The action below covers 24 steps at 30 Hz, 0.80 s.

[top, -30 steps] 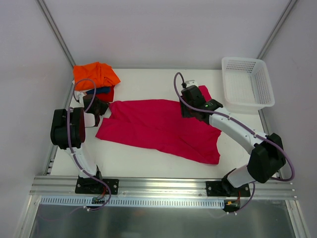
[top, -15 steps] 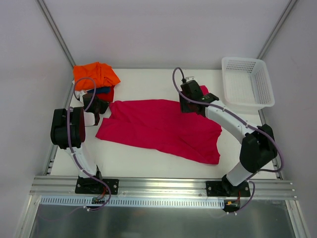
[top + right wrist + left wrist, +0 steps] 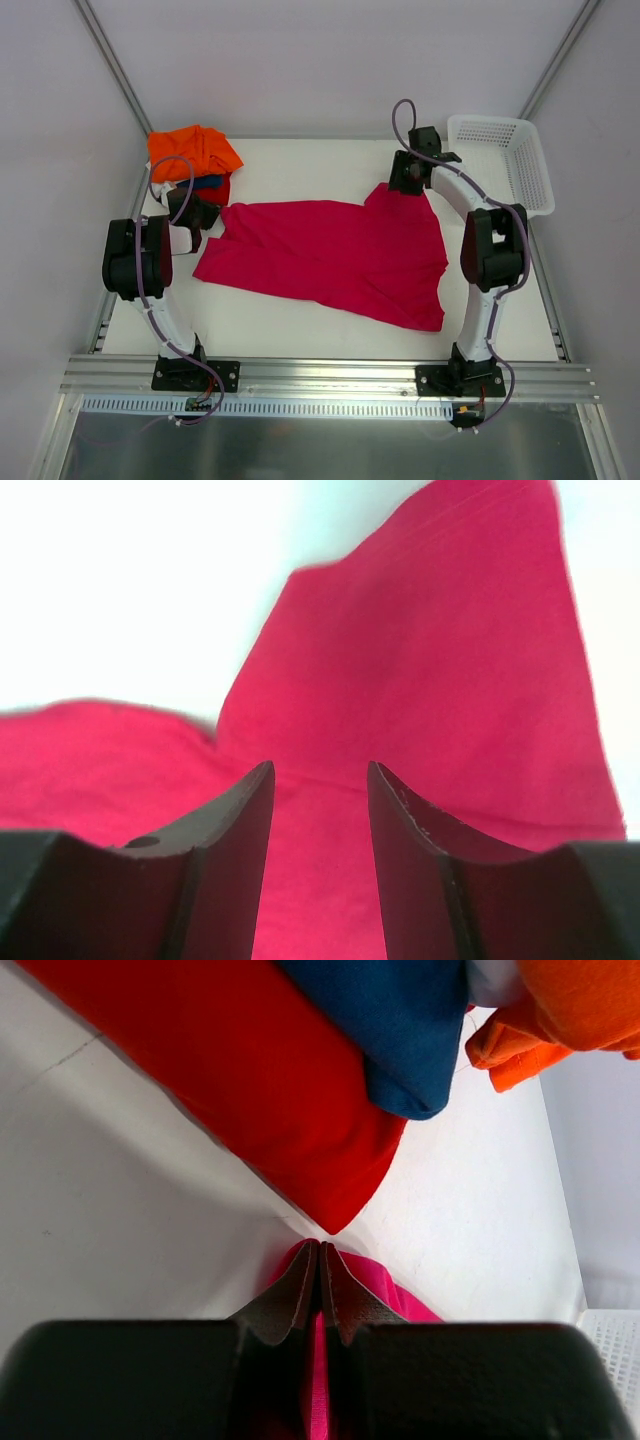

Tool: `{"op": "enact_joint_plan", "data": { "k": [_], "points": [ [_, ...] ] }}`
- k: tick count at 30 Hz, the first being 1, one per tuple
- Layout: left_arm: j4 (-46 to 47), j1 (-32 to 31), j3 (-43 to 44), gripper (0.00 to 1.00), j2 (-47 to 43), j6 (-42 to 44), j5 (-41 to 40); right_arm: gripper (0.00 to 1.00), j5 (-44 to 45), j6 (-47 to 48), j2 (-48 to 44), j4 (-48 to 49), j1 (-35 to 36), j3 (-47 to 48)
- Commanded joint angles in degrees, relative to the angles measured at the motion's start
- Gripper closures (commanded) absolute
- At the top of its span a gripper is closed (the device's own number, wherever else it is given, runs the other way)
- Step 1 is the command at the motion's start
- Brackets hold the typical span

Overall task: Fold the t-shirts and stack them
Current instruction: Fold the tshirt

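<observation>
P1: Right fingers (image 3: pixel 230 850) have swung across the right part of the pink shirt (image 3: pixel 330 250) to its far right sleeve. They hang over that sleeve, partly open, holding nothing. Left side unchanged in place.

P2: Left fingers (image 3: pixel 295 1300)?

P1: Closed tight on the pink shirt's left edge, with cloth pinched between them.

P2: Progress?

P1: Four look done. The orange shirt (image 3: pixel 190 150), white shirt, blue shirt (image 3: pixel 207 182) and red shirt (image 3: pixel 215 193) sit piled just beyond the pink shirt's left end, orange on top. The pink shirt lies spread flat on the tabletop (image 3: pixel 300 165), no fold in it yet. Left to do, I judge: fold it, then put it on the pile.

P2: Edges, room?

P1: The red shirt's corner sits just beside the pinched pink edge, so the pile could get dragged. The basket (image 3: pixel 487 118) stands close past the pink shirt's far right sleeve, so it is tight there. Bare tabletop runs along the pink shirt's far side, with another strip on its near side. Hem at its near right corner looks slightly rumpled.
</observation>
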<state>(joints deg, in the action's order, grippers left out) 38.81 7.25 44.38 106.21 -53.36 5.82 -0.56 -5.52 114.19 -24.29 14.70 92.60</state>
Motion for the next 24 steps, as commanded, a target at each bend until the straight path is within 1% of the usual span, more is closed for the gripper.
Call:
{"op": "enact_joint_plan", "data": {
  "k": [1, 6, 11, 14, 16, 17, 18, 21, 24],
  "points": [
    [3.1, 0.6, 1.1, 1.0, 0.4, 0.4, 1.0, 0.54, -5.9, -1.9, 1.8, 0.4, -2.9, 5.0],
    [3.3, 0.5, 1.0, 1.0, 0.2, 0.5, 1.0, 0.54, -8.7, -2.7, 5.9, 0.5, -6.5, 9.2],
    [3.3, 0.5, 0.9, 1.0, 0.2, 0.5, 1.1, 0.54, -13.6, -4.1, 10.0, 0.6, -11.4, 13.8],
    [3.4, 0.5, 0.8, 1.0, 0.2, 0.6, 1.1, 0.55, -9.2, -2.8, 10.7, -2.2, -12.6, 15.8],
    [3.4, 0.4, 0.8, 1.0, 0.1, 0.8, 1.2, 0.54, -5.0, -0.5, 10.9, -3.6, -12.8, 16.6],
    [3.5, 0.5, 0.8, 1.0, 0.2, 0.7, 1.1, 0.54, -3.2, 0.2, 11.1, -5.9, -12.8, 17.4],
    [3.6, 0.5, 0.8, 1.0, 0.1, 0.8, 1.1, 0.54, 0.0, 0.8, 11.4, -6.9, -12.9, 18.9],
    [3.7, 0.6, 0.6, 1.0, 0.1, 0.6, 1.1, 0.54, 4.1, 3.1, 12.3, -8.8, -13.4, 20.2],
    [3.8, 0.5, 0.6, 1.0, 0.2, 0.6, 1.2, 0.54, 6.3, 4.7, 12.1, -8.8, -13.7, 19.6]
  ]
}}
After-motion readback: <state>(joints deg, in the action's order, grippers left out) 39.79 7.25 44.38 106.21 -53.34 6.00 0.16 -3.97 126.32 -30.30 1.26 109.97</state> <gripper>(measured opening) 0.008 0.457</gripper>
